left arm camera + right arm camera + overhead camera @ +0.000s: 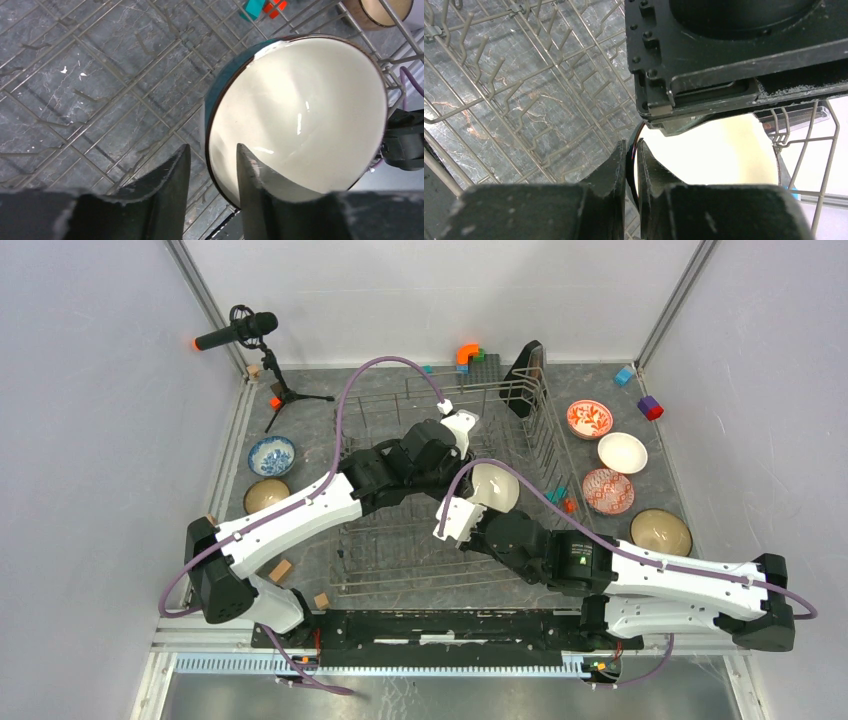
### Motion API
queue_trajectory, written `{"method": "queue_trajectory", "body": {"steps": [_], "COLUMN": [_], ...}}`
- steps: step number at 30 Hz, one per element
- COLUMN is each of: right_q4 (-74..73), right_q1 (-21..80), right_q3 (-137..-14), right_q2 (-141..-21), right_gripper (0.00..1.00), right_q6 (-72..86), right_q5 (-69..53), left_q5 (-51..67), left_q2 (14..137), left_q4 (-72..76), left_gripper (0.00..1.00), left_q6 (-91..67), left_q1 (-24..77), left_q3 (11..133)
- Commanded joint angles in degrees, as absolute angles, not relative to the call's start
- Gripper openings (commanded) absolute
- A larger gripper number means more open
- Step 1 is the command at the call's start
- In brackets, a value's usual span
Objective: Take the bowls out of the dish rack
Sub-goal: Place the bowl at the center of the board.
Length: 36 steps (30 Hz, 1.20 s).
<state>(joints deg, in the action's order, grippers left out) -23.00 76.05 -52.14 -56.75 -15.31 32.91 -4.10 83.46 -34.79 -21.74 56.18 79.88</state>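
Over the right half of the dish rack (390,550), the right pincer (631,145) is clenched on the thin dark rim of the teal bowl (495,485), one finger inside and one outside. It holds the bowl tilted on edge above the wire floor, with the cavity turned toward the left arm. The left pincer (212,147) straddles the same rim at another spot. Its fingers are visibly apart, with slack on both sides of the rim, so it reads as released and not yet gripping.

The pose looks like a handover: one arm keeps the bowl steady and off the tines while the other lines up for its own pinch.

The bowl is glossy ceramic, round and deep, teal outside and white inside, with glare streaks. It is likely slippery, so a rim pinch needs a firm squeeze. The rack is grey metal wire, with a grid floor, short upright tines and raised sides.

Other bowls already sit on the grey marbled surface (690,465):
- Left of the rack: blue-and-white bowl (271,454), beige bowl (266,496).
- Right of the rack: red-floral bowl (589,419), plain white bowl (622,452), red-lattice bowl (608,491), tan bowl (660,532).

No other bowl shows among the tines, though the arms hide part of the rack. The task looks nearly done.
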Motion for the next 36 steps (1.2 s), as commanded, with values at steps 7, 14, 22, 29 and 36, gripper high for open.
{"method": "queue_trajectory", "body": {"steps": [7, 14, 22, 29, 36], "right_q4": [-18.03, -19.64, -20.63, -20.19, -15.53], "right_q1": [76.75, 76.81, 76.83, 76.78, 76.83], "right_q3": [-55.90, -57.17, -61.21, -66.23, -64.19], "right_q2": [-55.93, -55.15, -52.82, -51.91, -48.91], "right_gripper": [0.00, 0.24, 0.98, 0.98, 0.98], "right_q6": [-16.18, -14.64, -9.98, -5.84, -5.05], "right_q5": [31.92, 26.78, 15.92, 9.16, 10.95], "left_q5": [-8.14, -11.14, -13.97, -17.73, -26.59], "left_q2": [82.06, 79.99, 76.27, 69.71, 60.93], "left_q4": [-34.34, -33.47, -32.95, -35.21, -43.32], "left_gripper": [0.02, 0.02, 0.02, 0.02, 0.02], "left_q6": [-20.42, -22.50, -25.76, -25.82, -21.23], "left_q1": [56.43, 56.38, 53.75, 46.83, 33.86], "left_q3": [80.61, 79.94, 78.97, 79.10, 80.67]}}
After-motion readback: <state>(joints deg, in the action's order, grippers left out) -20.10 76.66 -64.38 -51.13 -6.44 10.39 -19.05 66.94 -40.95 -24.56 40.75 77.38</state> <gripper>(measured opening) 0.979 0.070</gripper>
